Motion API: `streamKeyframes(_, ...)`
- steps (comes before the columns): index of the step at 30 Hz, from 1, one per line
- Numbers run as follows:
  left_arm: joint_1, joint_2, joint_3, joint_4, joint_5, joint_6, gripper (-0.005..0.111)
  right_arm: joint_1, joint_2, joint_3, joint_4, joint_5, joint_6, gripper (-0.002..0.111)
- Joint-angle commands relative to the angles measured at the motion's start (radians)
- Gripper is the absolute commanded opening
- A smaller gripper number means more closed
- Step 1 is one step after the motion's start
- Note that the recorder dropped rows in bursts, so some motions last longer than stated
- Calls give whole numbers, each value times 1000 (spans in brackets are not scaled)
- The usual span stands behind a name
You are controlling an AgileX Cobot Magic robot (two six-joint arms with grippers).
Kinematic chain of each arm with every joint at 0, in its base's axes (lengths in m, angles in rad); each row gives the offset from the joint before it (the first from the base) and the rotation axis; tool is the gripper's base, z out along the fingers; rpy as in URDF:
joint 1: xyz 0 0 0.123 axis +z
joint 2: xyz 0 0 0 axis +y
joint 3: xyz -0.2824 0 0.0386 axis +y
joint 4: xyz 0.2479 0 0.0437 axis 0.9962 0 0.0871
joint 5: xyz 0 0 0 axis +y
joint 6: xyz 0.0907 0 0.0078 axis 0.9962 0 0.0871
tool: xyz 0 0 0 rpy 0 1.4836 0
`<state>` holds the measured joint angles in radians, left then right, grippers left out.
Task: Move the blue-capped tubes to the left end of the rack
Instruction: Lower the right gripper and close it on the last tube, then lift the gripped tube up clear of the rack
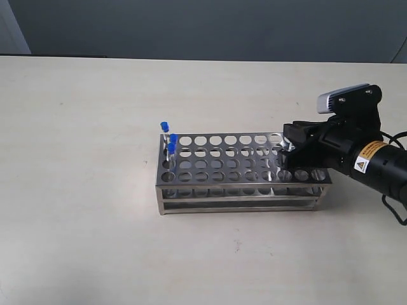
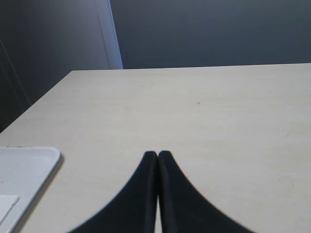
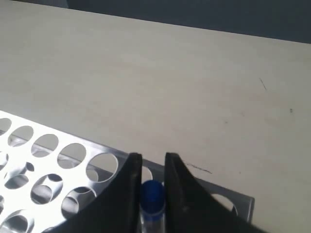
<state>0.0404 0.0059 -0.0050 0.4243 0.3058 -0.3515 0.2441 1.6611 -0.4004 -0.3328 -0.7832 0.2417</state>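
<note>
Three slim, clear blue-capped tubes (image 1: 170, 148) stand at the end of the shiny steel rack (image 1: 241, 190) nearer the left edge of the tabletop (image 1: 95, 241). My right claw (image 3: 153, 158) is clamped on the fourth tube (image 3: 152, 194) at the opposite end, the last to move, I judge. My left claw (image 2: 158, 155) rests pressed together.

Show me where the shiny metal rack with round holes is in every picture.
Exterior view: the shiny stainless-steel rack stands mid-table, black right arm at its right end.
Left wrist view: not in it.
Right wrist view: its holed top lies beneath the black fingers.
Shared landmark: the pale beige table.
</note>
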Motion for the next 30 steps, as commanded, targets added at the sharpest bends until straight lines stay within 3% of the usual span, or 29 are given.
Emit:
streamKeyframes(1,2,-6,2,0,-2,-5,0,-4,-47,-4,4,-5,-2,0)
streamKeyframes(26,2,-6,2,0,-2,-5,0,-4,-364,-4,4,149,4,0)
streamKeyframes(30,2,-6,2,0,-2,-5,0,-4,-446,-4,-53,149,103,0)
